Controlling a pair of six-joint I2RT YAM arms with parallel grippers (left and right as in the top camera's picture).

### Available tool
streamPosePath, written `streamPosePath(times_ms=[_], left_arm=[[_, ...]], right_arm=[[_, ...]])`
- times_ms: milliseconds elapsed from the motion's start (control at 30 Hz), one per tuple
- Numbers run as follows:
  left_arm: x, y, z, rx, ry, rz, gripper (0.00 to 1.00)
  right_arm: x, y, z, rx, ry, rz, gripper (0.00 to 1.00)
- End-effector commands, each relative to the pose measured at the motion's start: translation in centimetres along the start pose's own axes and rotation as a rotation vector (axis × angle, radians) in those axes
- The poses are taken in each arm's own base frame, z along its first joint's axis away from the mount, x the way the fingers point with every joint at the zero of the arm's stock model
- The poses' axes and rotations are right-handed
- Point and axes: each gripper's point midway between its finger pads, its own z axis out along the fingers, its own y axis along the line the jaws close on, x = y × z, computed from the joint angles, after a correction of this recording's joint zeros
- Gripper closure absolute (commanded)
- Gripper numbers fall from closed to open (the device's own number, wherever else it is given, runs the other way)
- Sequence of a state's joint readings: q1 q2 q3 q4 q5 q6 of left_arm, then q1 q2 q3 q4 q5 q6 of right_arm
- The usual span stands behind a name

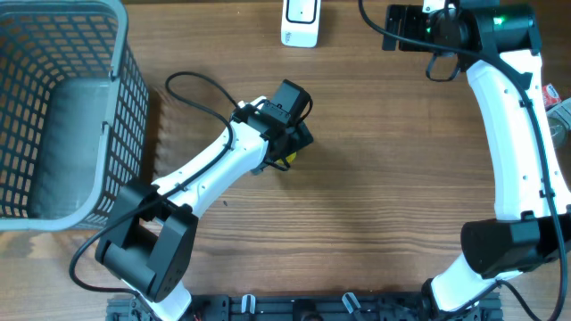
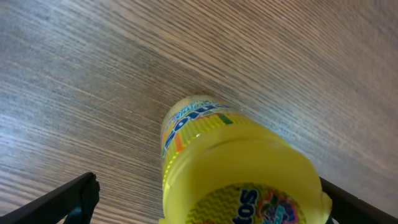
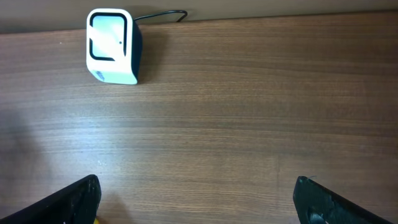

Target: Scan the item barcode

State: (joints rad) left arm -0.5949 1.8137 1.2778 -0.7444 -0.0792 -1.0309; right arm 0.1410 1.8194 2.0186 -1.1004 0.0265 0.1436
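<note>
Fingers of the left gripper stand spread wide on both sides of the yellow bottle, not closed on it (it rests near the middle of the table). The right gripper is also spread and empty. I judge the grasp is not yet in hand. Next: close, lift, and turn the barcode to the white scanner at the far edge.

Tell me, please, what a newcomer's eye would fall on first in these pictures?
The bright yellow container stands out most, filling the left wrist view between the fingers of the wide-open left pincer. Next come the white scanner at the far side and the big grey basket on the left.
</note>
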Motion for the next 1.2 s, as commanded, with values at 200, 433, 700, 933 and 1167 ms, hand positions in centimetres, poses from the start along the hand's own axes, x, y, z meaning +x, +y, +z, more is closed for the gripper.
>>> streamPosePath(times_ms=[200,433,700,933,1167], left_arm=[[0.0,0.2,1.7,-0.027,-0.011,-0.075,0.03],[-0.3,-0.4,1.7,-0.004,-0.021,-0.077,0.36],[0.1,-0.5,1.7,0.002,-0.003,-0.072,0.38],[0.5,-0.5,1.7,0.005,0.020,-0.068,0.52],[0.6,-0.4,1.7,0.002,0.027,0.062,0.48]], right_arm=[[0.3,0.5,0.4,-0.015,0.014,-0.017,0.00],[0.3,0.5,0.4,-0.015,0.015,-0.017,0.00],[0.3,0.5,0.4,-0.015,0.014,-0.017,0.00],[0.3,0.5,0.4,-0.015,0.014,-0.017,0.00],[0.3,0.5,0.4,-0.015,0.014,-0.017,0.00]])
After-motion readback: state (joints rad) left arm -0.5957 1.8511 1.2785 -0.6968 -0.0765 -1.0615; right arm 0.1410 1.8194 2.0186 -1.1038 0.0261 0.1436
